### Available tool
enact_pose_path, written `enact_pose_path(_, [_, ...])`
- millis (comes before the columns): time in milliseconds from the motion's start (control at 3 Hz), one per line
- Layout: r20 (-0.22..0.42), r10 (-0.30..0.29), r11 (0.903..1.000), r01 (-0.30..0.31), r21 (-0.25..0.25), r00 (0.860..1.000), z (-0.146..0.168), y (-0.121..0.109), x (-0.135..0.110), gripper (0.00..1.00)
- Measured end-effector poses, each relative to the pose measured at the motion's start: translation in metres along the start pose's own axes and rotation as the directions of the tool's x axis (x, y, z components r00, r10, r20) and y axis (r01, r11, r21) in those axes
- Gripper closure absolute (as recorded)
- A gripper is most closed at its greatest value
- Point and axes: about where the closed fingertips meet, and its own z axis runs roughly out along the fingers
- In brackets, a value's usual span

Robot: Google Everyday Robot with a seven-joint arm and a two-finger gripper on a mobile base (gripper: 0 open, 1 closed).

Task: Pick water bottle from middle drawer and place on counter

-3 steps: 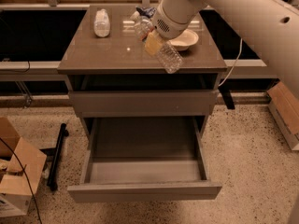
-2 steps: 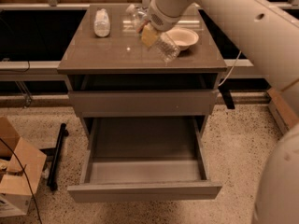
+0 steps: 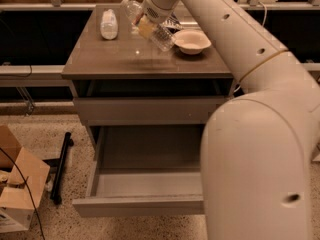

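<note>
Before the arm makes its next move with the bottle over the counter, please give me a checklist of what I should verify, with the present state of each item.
1. Grip: the gripper, above the rear part of the counter, is opening around the small clear ribbed plastic water bottle: not ok.
2. Water bottle is over the glossy grey-brown counter: ok.
3. Water bottle is upright for setting down: not ok, it is tilted.
4. Bare landing spot on the counter, between the squat opaque white bottle and the shallow white bowl: ok.
5. Water bottle's lower end is apart from the white bowl: cannot tell.
</note>
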Motion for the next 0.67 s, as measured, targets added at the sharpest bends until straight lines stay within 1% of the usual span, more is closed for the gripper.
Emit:
enact_pose_path(333, [0.037, -0.027, 0.9982, 0.029, -0.053, 0.999, 0.034, 0.003, -0.025, 0.38])
enact_pose_path(667, [0.055, -0.030, 0.9945, 0.035, -0.099, 0.998, 0.057, 0.009, -0.037, 0.16])
